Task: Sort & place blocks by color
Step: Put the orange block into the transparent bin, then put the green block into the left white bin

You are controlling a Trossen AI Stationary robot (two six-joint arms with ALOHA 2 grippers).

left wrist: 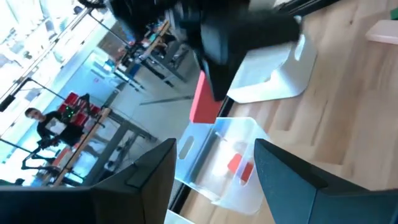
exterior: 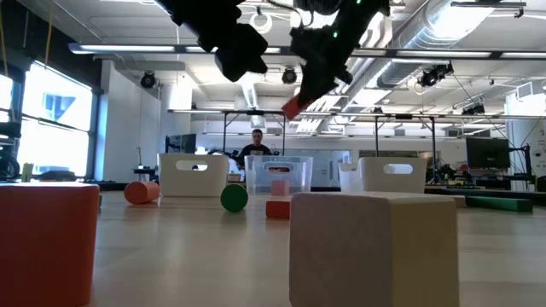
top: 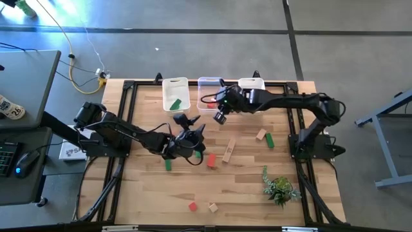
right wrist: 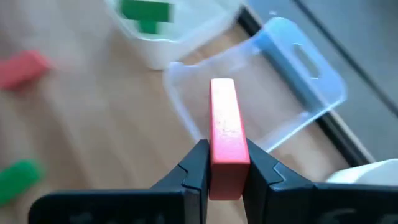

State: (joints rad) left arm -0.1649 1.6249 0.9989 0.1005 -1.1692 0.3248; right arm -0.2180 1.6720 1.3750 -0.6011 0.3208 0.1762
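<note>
My right gripper (right wrist: 227, 157) is shut on a red bar block (right wrist: 225, 118) and hangs in the air just on the near side of the clear bin (top: 209, 91), which holds red blocks (left wrist: 239, 165). In the low view the red bar (exterior: 292, 107) hangs below that gripper. Beside the clear bin stands a white bin (top: 175, 94) with green blocks (right wrist: 144, 12) inside. My left gripper (left wrist: 214, 180) is raised over the table's middle (top: 190, 138), open with nothing between its fingers, and points toward the bins. Loose red (top: 210, 160), green (top: 168, 165) and tan (top: 228, 151) blocks lie flat on the table. My right gripper pinches the red bar's two long sides (right wrist: 226, 140) between its two fingers, near one end. The rest of the bar sticks out ahead of the fingertips. The fingers slant down toward the far edge, along the bar. The bar is lifted clear of the table.
A second white bin (top: 252, 84) stands right of the clear one. A tan cube (top: 261, 135) and a green bar (top: 270, 140) lie at mid right, a red (top: 192, 206) and a tan (top: 212, 207) block near the front edge. A small leafy plant (top: 280, 188) sits front right.
</note>
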